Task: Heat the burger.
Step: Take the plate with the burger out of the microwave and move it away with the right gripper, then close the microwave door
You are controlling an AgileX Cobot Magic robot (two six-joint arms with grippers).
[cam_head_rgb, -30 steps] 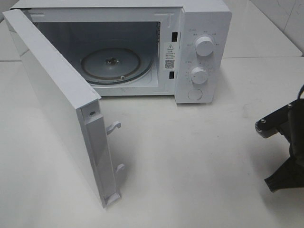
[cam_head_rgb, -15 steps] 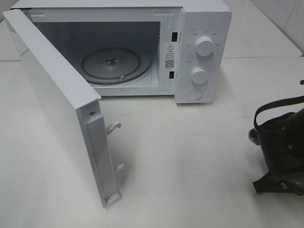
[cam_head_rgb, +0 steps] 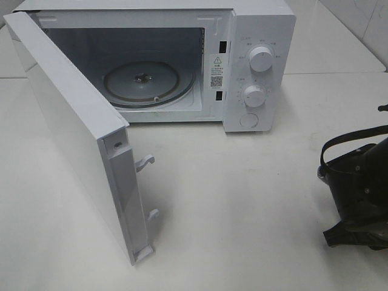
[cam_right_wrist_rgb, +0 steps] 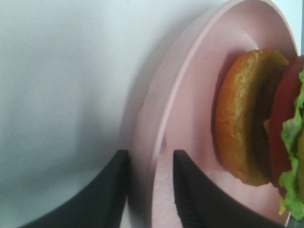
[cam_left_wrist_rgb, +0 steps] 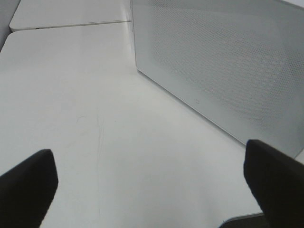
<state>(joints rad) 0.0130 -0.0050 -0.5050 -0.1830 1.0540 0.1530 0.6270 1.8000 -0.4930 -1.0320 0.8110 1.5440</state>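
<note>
The right end effector (cam_right_wrist_rgb: 149, 190) straddles the pink plate (cam_right_wrist_rgb: 190, 95) rim beside the burger (cam_right_wrist_rgb: 259, 123); whether it grips, I cannot tell. The left end effector (cam_left_wrist_rgb: 152, 185) hangs spread wide beside the microwave door (cam_left_wrist_rgb: 223, 66).

Left tool (cam_left_wrist_rgb: 152, 190) agape — right (cam_right_wrist_rgb: 149, 190) straddling.

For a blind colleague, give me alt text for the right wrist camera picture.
The right pincer straddles the rim of a pink plate, one dark finger under it and one over it. On the plate sits a burger, with golden bun, red filling and green lettuce, against a white table.
</note>
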